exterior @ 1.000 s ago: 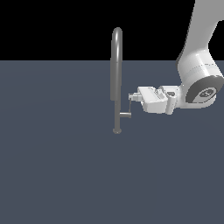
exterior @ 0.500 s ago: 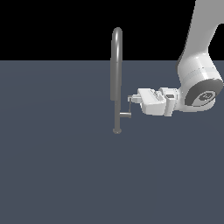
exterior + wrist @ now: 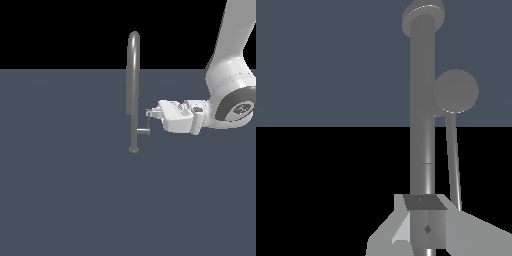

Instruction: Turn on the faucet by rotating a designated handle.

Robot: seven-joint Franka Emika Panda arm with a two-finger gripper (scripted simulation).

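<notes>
Handle (image 3: 145,127): a short stub off the lower part of the faucet (image 3: 133,90), ending in a thin upright rod on the exterior view's right of the pipe. The faucet stands upright on the dark table (image 3: 65,190), its arched top rising above the table's far edge. The gripper (image 3: 149,113) reaches in horizontally from the exterior view's right, at the rod's upper end; whether the jaws are apart or together cannot be told.

Upright grey faucet (image 3: 133,90), low side handle (image 3: 145,129)
</notes>
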